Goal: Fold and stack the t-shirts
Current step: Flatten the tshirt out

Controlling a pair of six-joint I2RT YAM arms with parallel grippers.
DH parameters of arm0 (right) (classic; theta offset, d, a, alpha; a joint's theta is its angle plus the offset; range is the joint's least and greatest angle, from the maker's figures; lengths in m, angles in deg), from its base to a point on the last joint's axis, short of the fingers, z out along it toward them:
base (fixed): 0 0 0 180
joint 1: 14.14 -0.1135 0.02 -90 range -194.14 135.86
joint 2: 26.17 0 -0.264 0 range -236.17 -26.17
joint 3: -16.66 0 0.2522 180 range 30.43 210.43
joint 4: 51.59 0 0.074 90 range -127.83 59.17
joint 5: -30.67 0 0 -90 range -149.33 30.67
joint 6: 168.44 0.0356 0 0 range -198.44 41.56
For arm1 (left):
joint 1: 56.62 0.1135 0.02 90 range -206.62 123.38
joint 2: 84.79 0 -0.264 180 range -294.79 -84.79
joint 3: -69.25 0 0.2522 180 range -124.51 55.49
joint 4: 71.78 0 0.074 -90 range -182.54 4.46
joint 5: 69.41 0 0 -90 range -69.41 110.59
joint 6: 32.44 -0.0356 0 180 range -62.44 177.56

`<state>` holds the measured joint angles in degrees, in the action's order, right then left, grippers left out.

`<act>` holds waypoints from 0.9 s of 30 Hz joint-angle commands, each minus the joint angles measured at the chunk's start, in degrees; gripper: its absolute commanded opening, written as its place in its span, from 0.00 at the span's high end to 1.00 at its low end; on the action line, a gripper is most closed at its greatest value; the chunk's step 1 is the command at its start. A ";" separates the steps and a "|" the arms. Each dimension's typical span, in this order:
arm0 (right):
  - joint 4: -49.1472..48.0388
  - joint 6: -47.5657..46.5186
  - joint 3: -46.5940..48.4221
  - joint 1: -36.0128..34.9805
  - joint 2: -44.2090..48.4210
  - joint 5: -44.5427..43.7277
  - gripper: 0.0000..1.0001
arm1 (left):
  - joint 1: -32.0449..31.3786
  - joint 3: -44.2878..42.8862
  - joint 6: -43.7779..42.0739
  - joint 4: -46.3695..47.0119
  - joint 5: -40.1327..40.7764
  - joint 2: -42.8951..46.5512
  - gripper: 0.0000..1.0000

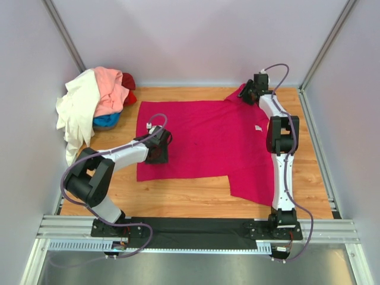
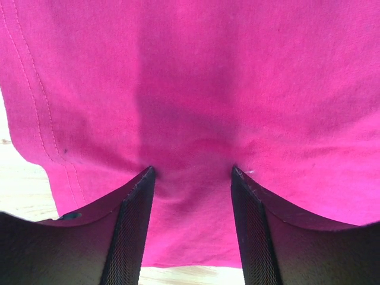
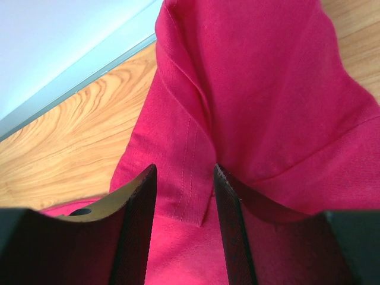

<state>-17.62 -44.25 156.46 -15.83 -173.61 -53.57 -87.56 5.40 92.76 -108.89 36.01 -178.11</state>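
A large magenta-pink t-shirt (image 1: pixel 208 139) lies spread flat across the wooden table (image 1: pixel 190 199). My left gripper (image 1: pixel 159 145) rests on its left part near the hem, open, fingertips pressed into the cloth (image 2: pixel 196 107). At the far right corner my right gripper (image 1: pixel 248 92) stands open over a bunched sleeve (image 3: pixel 196 172), whose stitched hem lies between the jaws. A heap of other t-shirts sits at the back left: cream-white (image 1: pixel 77 110), salmon pink (image 1: pixel 110 89), blue (image 1: pixel 105 120) and red (image 1: pixel 129 89).
Pale walls (image 1: pixel 196 35) close in the table on three sides, with metal corner posts (image 1: pixel 65 35). A black mounting rail (image 1: pixel 196 228) runs along the near edge. Bare wood shows in front of the shirt and in the right wrist view (image 3: pixel 71 130).
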 commanded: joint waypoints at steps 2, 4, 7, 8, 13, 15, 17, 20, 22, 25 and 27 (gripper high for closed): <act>-1.57 -0.10 -1.14 0.37 0.57 -1.46 0.55 | -0.79 3.59 1.10 -1.87 -5.40 -6.09 0.39; -2.71 0.17 -2.46 0.55 1.27 -1.63 0.55 | -0.96 3.59 1.10 -1.96 -5.22 -6.26 0.39; -4.38 0.43 -6.06 0.81 3.29 -2.95 0.57 | -1.05 3.42 1.10 -2.13 -5.14 -6.26 0.40; -4.56 0.61 -6.76 0.90 3.56 -4.08 0.57 | -0.97 3.50 1.10 -2.13 -5.14 -6.26 0.40; -5.35 0.69 -6.86 1.08 3.38 -4.44 0.57 | -1.05 3.24 1.10 -2.40 -5.05 -6.61 0.40; -5.70 1.14 -6.25 1.17 2.77 -3.30 0.57 | -1.14 3.33 1.10 -2.40 -4.96 -6.53 0.40; -4.04 1.22 -3.53 1.17 1.02 -2.51 0.57 | -1.32 3.41 1.10 -2.31 -4.87 -6.61 0.40; -4.56 1.75 -3.78 0.90 0.83 -2.42 0.58 | -1.41 2.80 1.01 -2.66 -4.79 -6.96 0.40; -4.39 1.49 -2.82 0.64 0.22 -2.24 0.58 | -1.49 2.89 0.92 -2.57 -4.79 -7.31 0.40; -1.76 1.31 2.18 -0.06 -2.24 -1.02 0.60 | -1.58 2.80 0.92 -2.66 -4.79 -7.23 0.41; -1.49 1.40 3.51 -0.50 -3.21 -0.22 0.63 | -1.58 2.71 0.92 -2.66 -4.70 -7.32 0.41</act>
<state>-20.99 -43.11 156.16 -15.48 -174.35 -54.65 -88.46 4.14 92.76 -108.04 36.80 -179.50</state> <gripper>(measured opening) 0.384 0.599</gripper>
